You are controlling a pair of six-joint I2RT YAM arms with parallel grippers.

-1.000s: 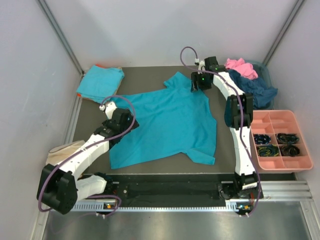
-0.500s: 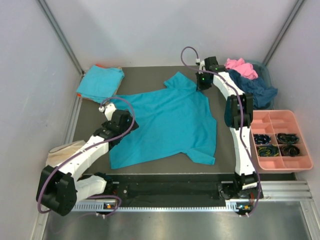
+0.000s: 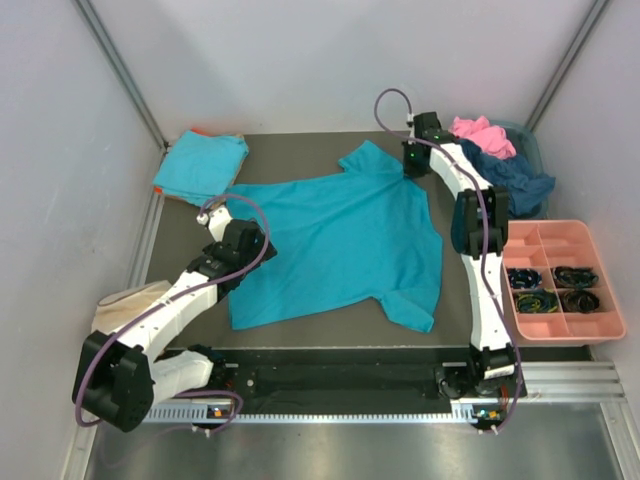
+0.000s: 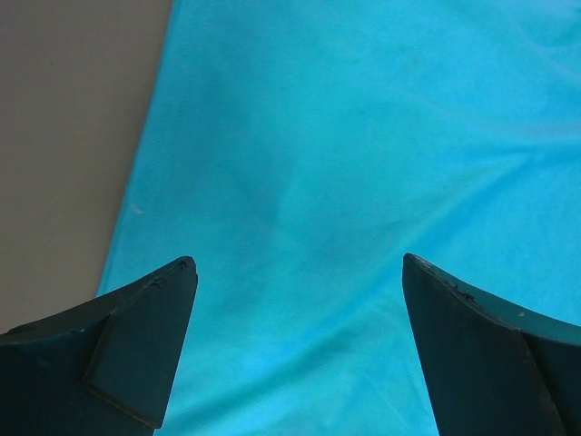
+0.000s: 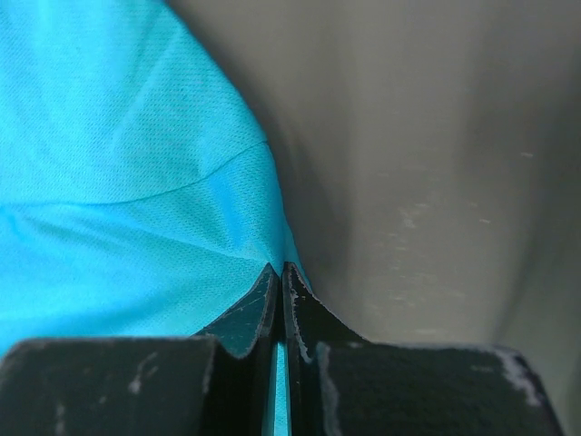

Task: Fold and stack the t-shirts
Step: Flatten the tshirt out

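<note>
A teal t-shirt lies spread on the dark mat. My right gripper is at its far right corner, shut on the shirt's edge; in the right wrist view the closed tips pinch teal fabric where it meets the mat. My left gripper hovers open over the shirt's left edge; in the left wrist view its wide-apart tips frame flat teal cloth. A folded teal t-shirt lies at the back left corner.
A bin with pink and dark blue clothes stands at the back right. A pink compartment tray with dark bands sits right of the mat. A beige cloth lies off the mat's left side. Walls close in on three sides.
My right gripper has shut on the shirt's edge and drawn it rightward and back; the whole shirt has shifted right. The left arm has stayed in place, open.
</note>
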